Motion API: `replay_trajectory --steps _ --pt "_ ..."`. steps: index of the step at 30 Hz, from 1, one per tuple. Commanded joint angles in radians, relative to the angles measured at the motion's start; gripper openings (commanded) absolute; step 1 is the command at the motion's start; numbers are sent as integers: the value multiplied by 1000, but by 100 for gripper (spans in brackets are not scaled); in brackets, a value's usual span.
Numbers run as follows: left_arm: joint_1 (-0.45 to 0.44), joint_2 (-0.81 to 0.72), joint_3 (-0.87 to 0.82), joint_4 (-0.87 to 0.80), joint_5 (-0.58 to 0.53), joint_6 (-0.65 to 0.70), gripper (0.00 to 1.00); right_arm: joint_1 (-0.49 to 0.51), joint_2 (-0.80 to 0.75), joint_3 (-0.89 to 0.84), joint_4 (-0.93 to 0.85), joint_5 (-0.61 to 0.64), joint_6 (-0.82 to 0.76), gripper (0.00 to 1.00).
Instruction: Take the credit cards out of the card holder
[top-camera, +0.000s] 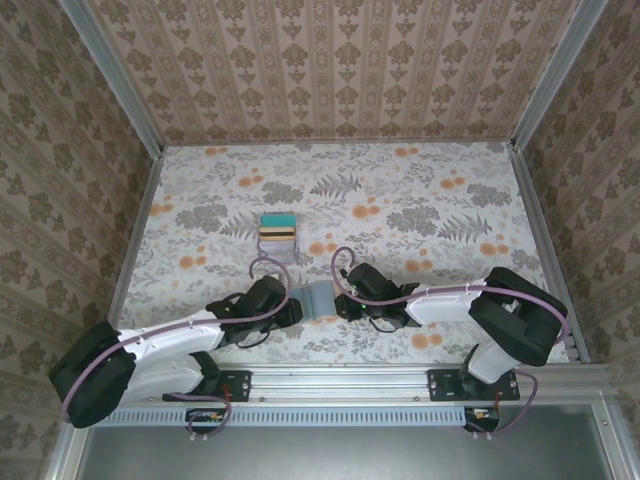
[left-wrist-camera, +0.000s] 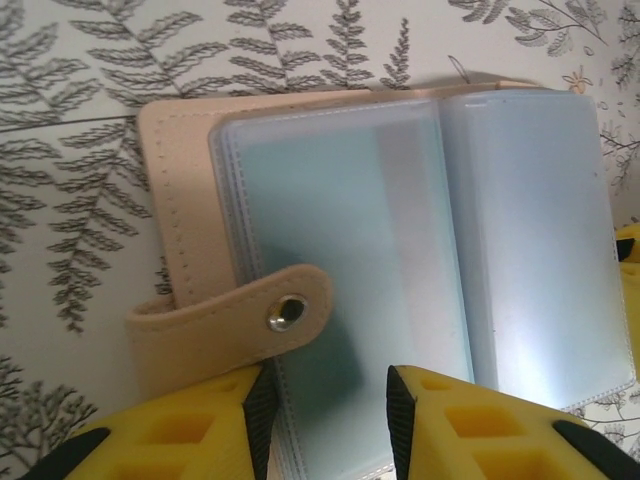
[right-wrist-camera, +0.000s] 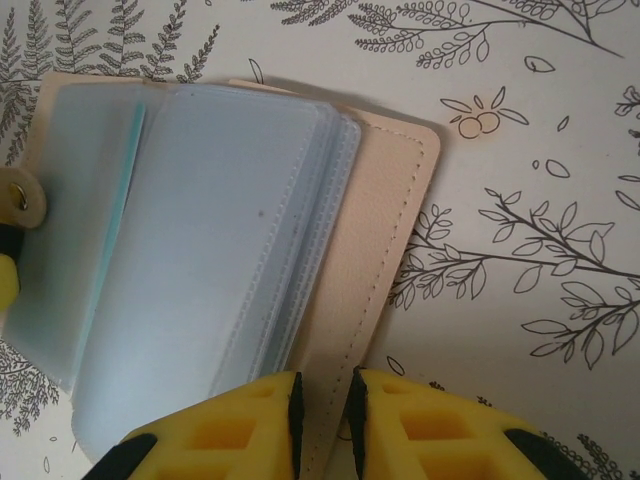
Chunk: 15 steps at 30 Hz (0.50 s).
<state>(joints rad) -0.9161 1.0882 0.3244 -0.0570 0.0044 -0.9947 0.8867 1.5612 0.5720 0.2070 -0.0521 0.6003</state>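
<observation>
The card holder lies open on the table between my two grippers, its tan cover underneath and its clear sleeves fanned on top. A teal card edge shows inside one left-hand sleeve. Farther back, a stack of credit cards in teal, yellow and grey lies on the table. My left gripper is open, its fingers either side of a sleeve's near edge, next to the snap strap. My right gripper is partly open at the tan cover's right edge.
The table has a floral cloth. Patterned walls and metal rails close it in on three sides. Both arms reach in low from the near edge, and their cables loop above the holder.
</observation>
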Motion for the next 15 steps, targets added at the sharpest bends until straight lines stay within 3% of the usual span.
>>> replay_trajectory --steps 1,8,15 --pt "-23 16 31 49 45 12 40 20 40 -3 -11 -17 11 24" --pt "-37 16 53 55 46 23 51 19 44 -4 -10 -15 12 24" --pt "-49 21 69 74 48 30 52 21 45 -8 -7 -13 15 24"
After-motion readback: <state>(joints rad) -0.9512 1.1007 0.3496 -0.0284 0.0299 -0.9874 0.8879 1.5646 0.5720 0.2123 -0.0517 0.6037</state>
